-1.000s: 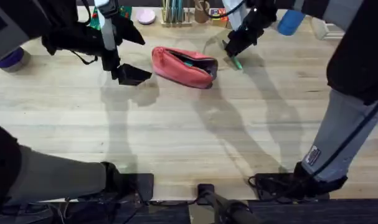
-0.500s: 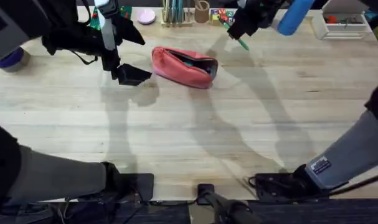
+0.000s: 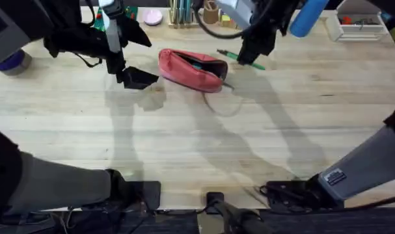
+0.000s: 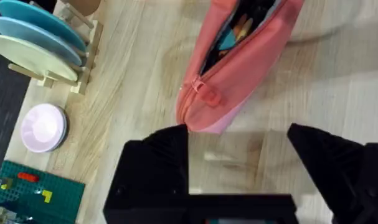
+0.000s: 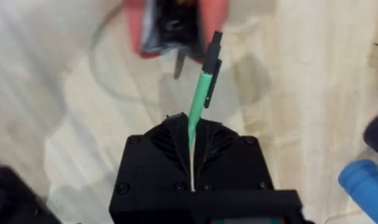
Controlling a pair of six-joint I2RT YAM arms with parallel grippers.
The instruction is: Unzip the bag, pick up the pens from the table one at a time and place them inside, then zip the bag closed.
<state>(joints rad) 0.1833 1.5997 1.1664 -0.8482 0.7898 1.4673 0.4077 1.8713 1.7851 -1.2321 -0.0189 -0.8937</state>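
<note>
Beside the open bag [image 3: 192, 67], right jaws clamp a pen [image 5: 201, 99]; left jaws apart

Soft matt cloth bag [image 3: 192, 69], smooth plastic green pen [image 5: 200, 106], grained matt wooden table [image 3: 204, 136]

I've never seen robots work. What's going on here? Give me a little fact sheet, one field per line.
bag: pink bag on the table, zipper open, things showing inside
pen: green pen clamped in the right tool, off the table beside the bag's open end
left tool: left tool open, holding nothing, close by the bag's other end
back of table: rack of plates, small pink dish, green board
</note>
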